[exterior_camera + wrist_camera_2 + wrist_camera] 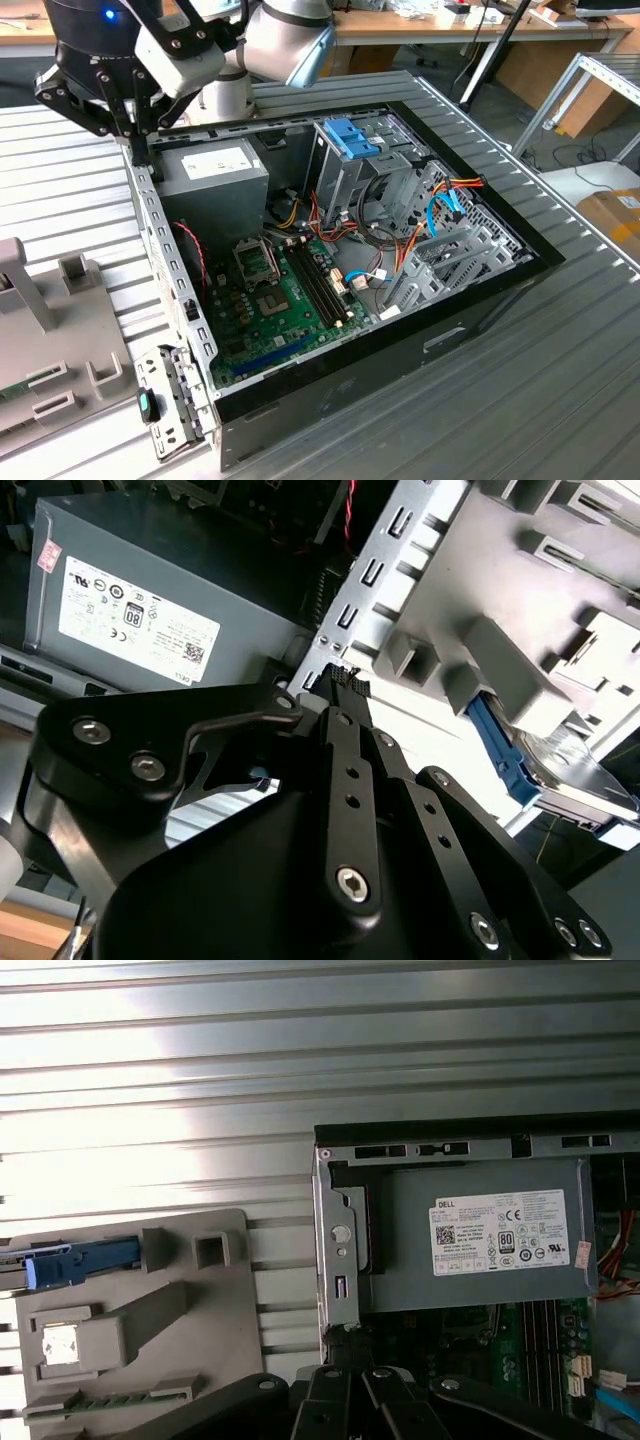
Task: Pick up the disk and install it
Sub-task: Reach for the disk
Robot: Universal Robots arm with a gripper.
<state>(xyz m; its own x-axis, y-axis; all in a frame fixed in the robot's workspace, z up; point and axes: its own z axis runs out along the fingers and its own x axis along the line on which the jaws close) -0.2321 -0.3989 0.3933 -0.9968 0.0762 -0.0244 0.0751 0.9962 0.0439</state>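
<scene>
The disk (82,1263) lies in a slot of the grey fixture (190,1310) beside the computer case; in the first wrist view its blue side rail shows. In the second wrist view the disk (560,770) shows a blue rail and a shiny face, tucked under a grey block of the fixture. My gripper (135,128) hangs over the back corner of the open case (300,250), at the exterior view's left. Its black fingers (340,705) are shut together with nothing between them. The gripper (346,1345) is well apart from the disk, above the case's metal edge.
Inside the case are a grey power supply (215,170), a green motherboard (290,300), and a silver drive cage topped by a blue clip (352,137). Loose cables (400,240) run near the cage. Ribbed metal tabletop (560,380) surrounds the case.
</scene>
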